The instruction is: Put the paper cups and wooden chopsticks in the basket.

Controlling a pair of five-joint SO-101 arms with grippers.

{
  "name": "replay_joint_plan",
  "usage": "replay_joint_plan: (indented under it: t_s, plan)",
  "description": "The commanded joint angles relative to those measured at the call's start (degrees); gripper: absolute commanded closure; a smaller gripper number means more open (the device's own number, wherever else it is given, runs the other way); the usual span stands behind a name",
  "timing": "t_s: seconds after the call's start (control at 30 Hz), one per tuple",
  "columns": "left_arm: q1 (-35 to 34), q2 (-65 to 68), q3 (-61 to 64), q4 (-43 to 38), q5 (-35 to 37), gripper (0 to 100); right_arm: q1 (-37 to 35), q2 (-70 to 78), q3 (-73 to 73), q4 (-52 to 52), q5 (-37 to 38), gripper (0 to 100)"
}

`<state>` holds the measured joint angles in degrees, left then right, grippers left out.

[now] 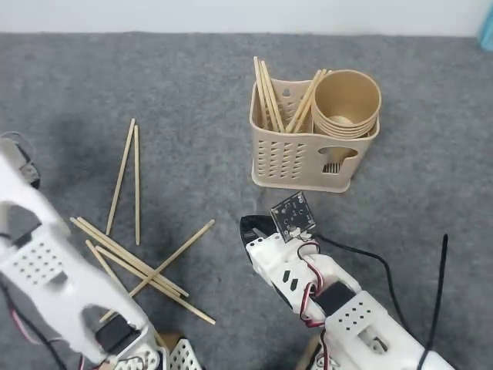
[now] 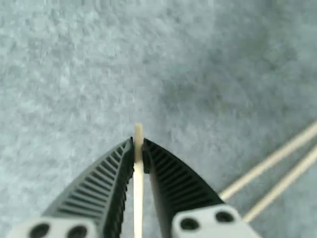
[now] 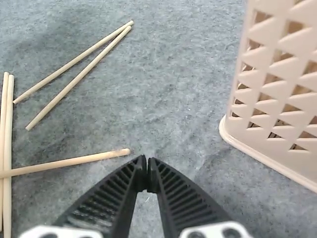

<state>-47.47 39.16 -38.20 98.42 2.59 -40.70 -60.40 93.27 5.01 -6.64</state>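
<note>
My left gripper (image 2: 138, 145) is shut on a wooden chopstick (image 2: 138, 131), whose tip pokes out past the fingertips above the grey carpet. Two loose chopsticks (image 2: 277, 173) lie just beyond it. The left arm (image 1: 42, 262) stands at the lower left. The beige basket (image 1: 296, 158) holds stacked paper cups (image 1: 347, 100) and several chopsticks (image 1: 269, 96). Shut and empty, my right gripper (image 3: 147, 166) hovers low over the carpet in front of the basket (image 3: 277, 99), close to the tip of a loose chopstick (image 3: 69, 161). From above, the right gripper (image 1: 254, 227) sits below the basket.
Several chopsticks (image 1: 139, 266) lie crossed in a pile on the carpet left of the right arm. A separate pair (image 1: 127, 173) lies farther back on the left. A black cable (image 1: 439, 285) trails at the right.
</note>
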Motion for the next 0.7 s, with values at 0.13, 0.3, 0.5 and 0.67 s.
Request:
replay_joint_plan:
  t_s: [0.13, 0.3, 0.5, 0.67]
  plan:
    - [3.69, -24.44, 17.45, -0.18, -2.73, 99, 0.75, -0.92, -0.44, -1.19, 1.67, 98.6]
    - [4.31, -38.95, 27.65, -3.96, -2.73, 99, 0.75, -0.92, -0.44, -1.19, 1.67, 98.6]
    - [6.68, -55.47, 36.53, -7.74, -2.81, 99, 0.75, -0.92, -0.44, -1.19, 1.67, 98.6]
    - [10.02, -65.58, 41.27, -12.57, -2.81, 99, 0.75, -0.92, -0.44, -1.19, 1.67, 98.6]
